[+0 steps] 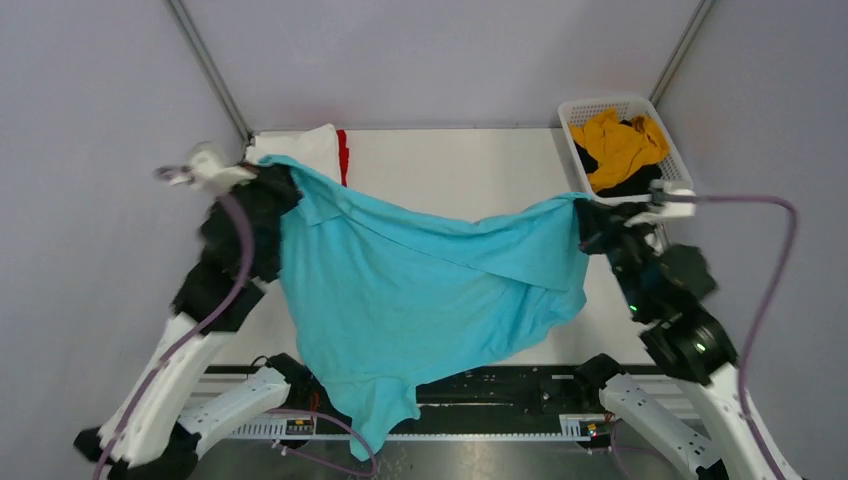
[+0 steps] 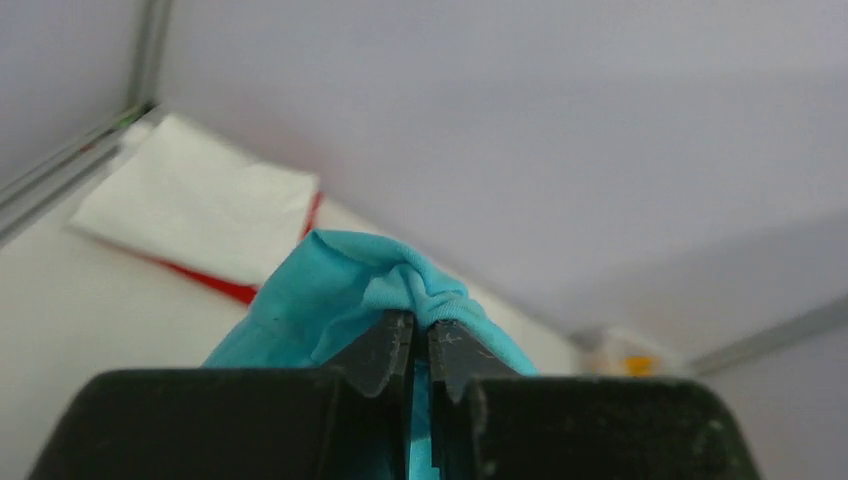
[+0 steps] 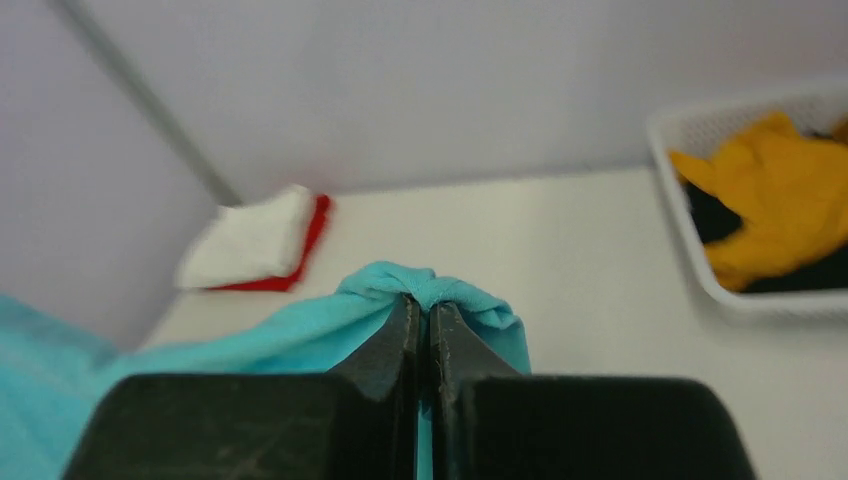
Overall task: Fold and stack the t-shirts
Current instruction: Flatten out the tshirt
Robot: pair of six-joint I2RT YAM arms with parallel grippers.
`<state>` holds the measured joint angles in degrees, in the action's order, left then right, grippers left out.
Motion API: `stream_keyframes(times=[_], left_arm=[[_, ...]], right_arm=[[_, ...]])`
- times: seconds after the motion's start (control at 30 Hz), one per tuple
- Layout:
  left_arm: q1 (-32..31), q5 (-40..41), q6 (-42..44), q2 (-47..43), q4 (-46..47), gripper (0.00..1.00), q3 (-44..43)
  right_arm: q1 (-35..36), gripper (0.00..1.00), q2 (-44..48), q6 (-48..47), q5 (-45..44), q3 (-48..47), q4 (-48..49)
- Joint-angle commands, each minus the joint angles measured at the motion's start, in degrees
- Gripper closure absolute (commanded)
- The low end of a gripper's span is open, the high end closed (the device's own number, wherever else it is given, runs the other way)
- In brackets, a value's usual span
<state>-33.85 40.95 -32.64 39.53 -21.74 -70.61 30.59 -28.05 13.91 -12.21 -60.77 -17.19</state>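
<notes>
Turquoise t-shirt (image 1: 420,290) stretched left-right, tail drooping nearward.

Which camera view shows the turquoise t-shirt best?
The top external view: the whole turquoise t-shirt hangs spread between the left gripper and the right gripper. Each wrist view shows only the bunched bit that its own gripper pinches.

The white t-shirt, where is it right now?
In the top view, the white t-shirt lies folded at the far left corner of the table, on top of the red t-shirt and just behind the raised corner of the turquoise t-shirt.
</notes>
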Motion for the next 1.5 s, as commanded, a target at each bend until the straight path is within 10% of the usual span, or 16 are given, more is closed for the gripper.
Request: stream_keyframes(times=[0.0, 0.1, 0.2, 0.27, 0.93, 1.47], left_arm=[[4.43, 7.74, -0.80, 19.95, 0.84, 0.91, 4.16], [10.13, -2.46, -1.98, 38.20, 2.56, 0.80, 1.78], [12.48, -6.04, -3.22, 52.73, -5.64, 0.21, -8.44], [12.53, -6.22, -2.51, 58.22, -10.69, 0.02, -14.96], [0.84, -39.90, -14.79, 41.61, 5.05, 0.01, 28.82], [9.17, -35.59, -8.71, 74.17, -1.32, 0.01, -3.21]], right_arm=[[-0.88, 1.00, -14.21, -1.85, -24.95, 8.94, 3.52], [-4.85, 0.86, -26.86, 1.74, -22.47, 12.93, 6.44], [-9.04, 0.16, -40.49, 5.71, -19.02, 10.57, 6.35], [-9.46, 0.01, -45.67, 6.54, -19.11, 6.43, 2.67], [-7.71, 0.01, -40.60, 21.03, 15.42, 24.14, 8.16], [-8.21, 0.01, -62.85, 20.50, 6.20, 13.54, 8.79]])
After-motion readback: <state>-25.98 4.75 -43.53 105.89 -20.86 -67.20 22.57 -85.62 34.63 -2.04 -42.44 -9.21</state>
